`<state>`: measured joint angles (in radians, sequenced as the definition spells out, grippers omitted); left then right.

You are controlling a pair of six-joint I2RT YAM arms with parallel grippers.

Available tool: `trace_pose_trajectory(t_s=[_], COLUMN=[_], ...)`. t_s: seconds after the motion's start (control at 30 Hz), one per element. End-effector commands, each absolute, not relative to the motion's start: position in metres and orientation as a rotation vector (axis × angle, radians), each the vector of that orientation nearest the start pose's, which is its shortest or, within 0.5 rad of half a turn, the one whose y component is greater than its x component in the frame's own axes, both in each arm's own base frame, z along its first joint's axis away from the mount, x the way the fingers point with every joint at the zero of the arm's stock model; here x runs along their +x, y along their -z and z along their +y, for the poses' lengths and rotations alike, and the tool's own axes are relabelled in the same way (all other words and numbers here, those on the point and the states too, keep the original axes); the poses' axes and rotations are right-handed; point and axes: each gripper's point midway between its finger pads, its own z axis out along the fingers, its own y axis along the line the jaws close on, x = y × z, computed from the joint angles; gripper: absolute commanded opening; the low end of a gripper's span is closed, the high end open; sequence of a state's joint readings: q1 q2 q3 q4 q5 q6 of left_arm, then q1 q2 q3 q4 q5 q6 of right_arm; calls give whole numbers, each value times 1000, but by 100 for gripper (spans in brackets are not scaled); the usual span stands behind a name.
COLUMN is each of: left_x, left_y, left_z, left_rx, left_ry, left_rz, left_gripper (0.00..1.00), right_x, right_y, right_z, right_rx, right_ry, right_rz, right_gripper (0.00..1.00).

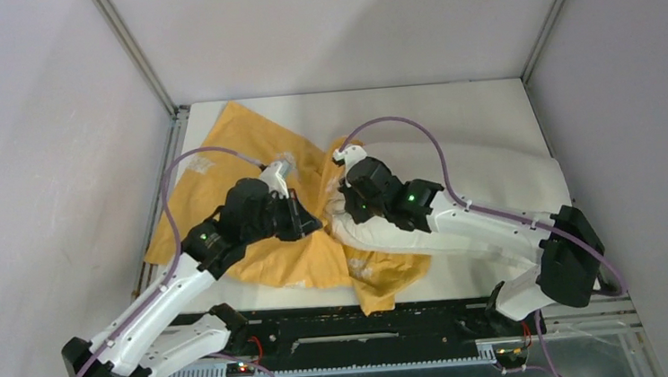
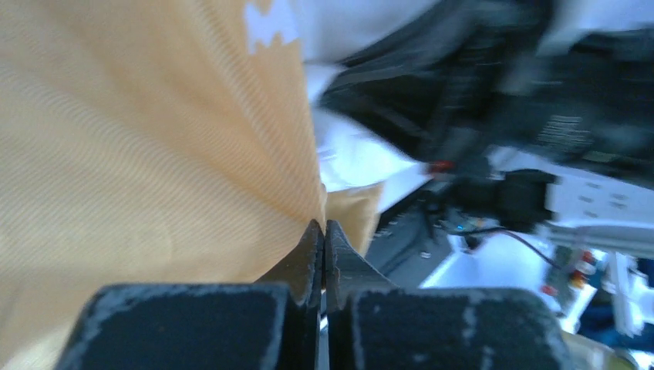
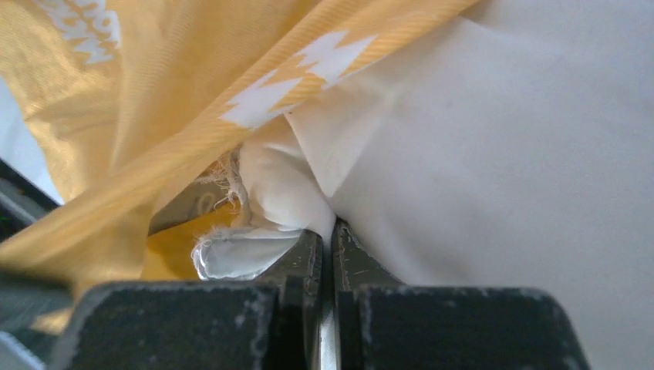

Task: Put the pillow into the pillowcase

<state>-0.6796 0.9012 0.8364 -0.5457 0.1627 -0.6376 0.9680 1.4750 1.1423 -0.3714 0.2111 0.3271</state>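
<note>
A: What lies on the worktop (image 1: 450,112)?
B: The pillowcase (image 1: 220,161) first, crumpled orange face up across the left and middle. The pillow (image 1: 510,179) fills the right half, nearly all of it outside the sack. Its left end meets the orange cloth at the centre.
A: And the arms?
B: Both reach in to that meeting place, close beside each other. The left tool (image 2: 325,231) is pressed together on a gather of orange fabric, and the cloth fans out from its tips. The right tool (image 3: 332,231) is pinched on a bunched white corner. By my reading it is the pillow's, tucked just under an orange hem with white lettering (image 3: 328,55).
A: So which step?
B: The start of stuffing, I judge: mouth held, corner held, very little inside. Whether the corner is truly past the opening I cannot tell.
A: Next?
B: Likely the left lifts the hem to open the mouth while the right pushes the corner deeper, without either pinch slipping
</note>
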Motion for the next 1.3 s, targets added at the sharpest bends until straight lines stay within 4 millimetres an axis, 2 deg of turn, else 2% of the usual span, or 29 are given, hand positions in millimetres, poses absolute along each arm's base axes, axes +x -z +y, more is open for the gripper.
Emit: trace_pose_trajectory(t_s=[0.0, 0.07, 0.1, 0.17, 0.23, 0.27, 0.3, 0.37, 0.4, 0.53, 0.67, 0.77, 0.83, 0.9, 1.0, 1.1, 1.13, 1.17, 1.2, 1.23, 1.27], left_x=[147, 151, 152, 158, 168, 173, 178, 183, 184, 191, 193, 195, 196, 196, 195, 199, 201, 204, 207, 211, 216], left_y=[-303, -326, -336, -349, -348, -342, -335, -323, -317, -300, -292, -286, -282, -275, -261, -240, -227, -221, -216, -216, -219], left_z=[-256, -257, -257, -258, -259, -260, -261, -263, -263, -259, -260, -263, -265, -268, -278, -286, -287, -287, -283, -277, -272], left_rx=[340, 283, 254, 189, 121, 95, 73, 52, 45, 11, 12, 28, 36, 53, 97, 142, 146, 159, 157, 147, 137], left_ry=[1335, 1380, 1403, 1434, 1435, 1422, 1411, 1396, 1384, 1323, 1309, 1298, 1293, 1287, 1288, 1214, 1167, 1128, 1070, 1012, 964], left_rz=[2076, 2009, 1971, 1912, 1903, 1914, 1930, 1955, 1972, 2004, 2022, 2043, 2058, 2080, 2129, 2191, 2241, 2265, 2282, 2284, 2274], left_gripper=[0, 0, 0, 0, 0, 0, 0, 0, 0, 0, 0, 0, 0, 0, 0, 3, 4, 7, 16, 31, 41], right_x=[257, 243, 240, 227, 223, 223, 223, 226, 227, 237, 242, 258, 276, 298, 313, 303, 295, 286, 276, 269, 263], right_y=[-161, -146, -144, -131, -142, -147, -161, -189, -198, -231, -245, -259, -254, -237, -195, -153, -144, -135, -125, -121, -118], right_z=[352, 367, 375, 379, 383, 381, 377, 366, 356, 318, 286, 264, 250, 232, 222, 236, 245, 251, 255, 259, 262], right_rx=[-455, -436, -419, -405, -393, -384, -378, -352, -331, -240, -227, -211, -206, -193, -181, -217, -229, -234, -236, -232, -225], right_ry=[-675, -827, -897, -967, -1026, -1030, -1039, -1031, -1007, -905, -748, -620, -499, -374, -295, -358, -397, -426, -444, -466, -492], right_rz=[2251, 2289, 2275, 2298, 2256, 2246, 2212, 2140, 2133, 2082, 2067, 2023, 2023, 2052, 2162, 2255, 2275, 2291, 2307, 2313, 2319], right_gripper=[0, 0, 0, 0, 3, 16, 31, 52, 58, 67, 68, 73, 77, 80, 78, 69, 59, 44, 29, 18, 12])
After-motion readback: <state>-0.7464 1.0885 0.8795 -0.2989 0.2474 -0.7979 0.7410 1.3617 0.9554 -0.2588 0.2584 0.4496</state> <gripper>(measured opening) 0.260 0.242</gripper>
